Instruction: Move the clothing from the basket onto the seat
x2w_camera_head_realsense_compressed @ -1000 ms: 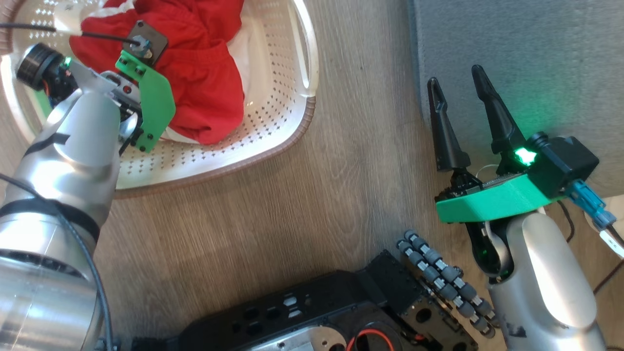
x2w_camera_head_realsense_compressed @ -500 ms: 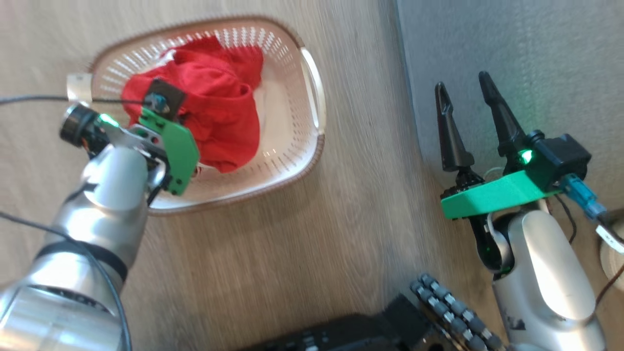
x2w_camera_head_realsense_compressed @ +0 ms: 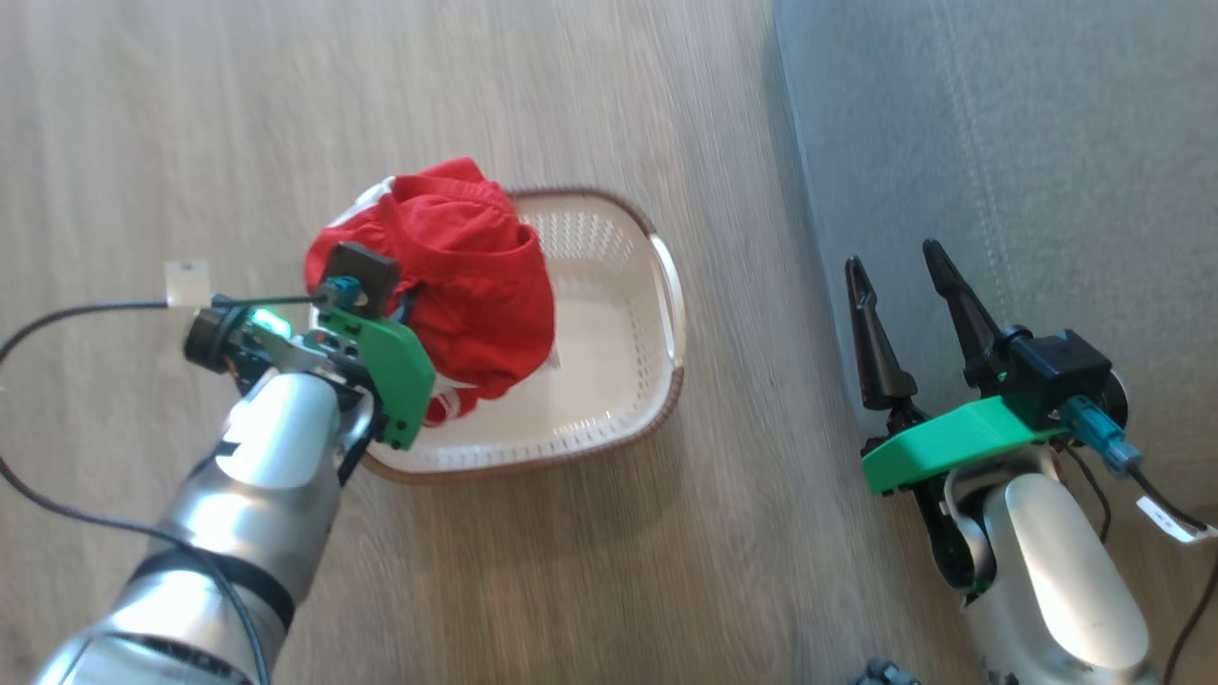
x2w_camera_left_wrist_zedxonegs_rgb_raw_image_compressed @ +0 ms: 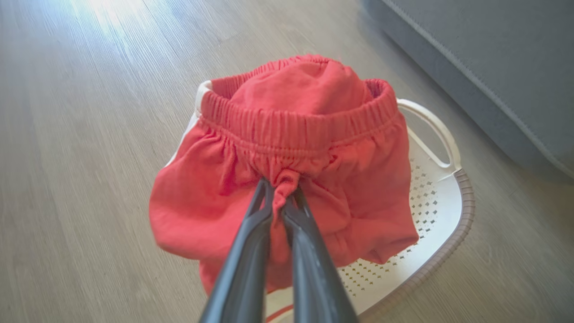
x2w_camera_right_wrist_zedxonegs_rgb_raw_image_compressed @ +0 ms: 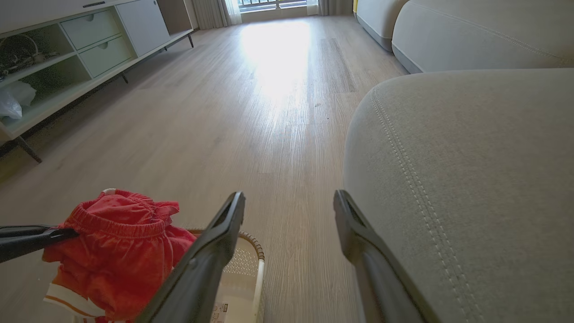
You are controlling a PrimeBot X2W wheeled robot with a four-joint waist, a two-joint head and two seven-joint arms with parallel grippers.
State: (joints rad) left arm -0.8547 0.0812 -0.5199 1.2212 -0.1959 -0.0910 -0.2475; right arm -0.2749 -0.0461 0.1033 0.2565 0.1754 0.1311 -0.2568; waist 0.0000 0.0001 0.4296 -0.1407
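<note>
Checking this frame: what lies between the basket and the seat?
A bare strip of wooden floor lies between the basket and the seat, with nothing on it, as the head view shows.

Light wood-plank floor (x2w_camera_right_wrist_zedxonegs_rgb_raw_image_compressed: 278, 112), strong sun glare mid-rm. Low white cabinet (x2w_camera_right_wrist_zedxonegs_rgb_raw_image_compressed: 134, 22) w/ drawers (x2w_camera_right_wrist_zedxonegs_rgb_raw_image_compressed: 96, 29) + open shelves (x2w_camera_right_wrist_zedxonegs_rgb_raw_image_compressed: 40, 85), left in rt wrist view. Window (x2w_camera_right_wrist_zedxonegs_rgb_raw_image_compressed: 269, 3) w/ curtains (x2w_camera_right_wrist_zedxonegs_rgb_raw_image_compressed: 210, 11) at far end.
</note>
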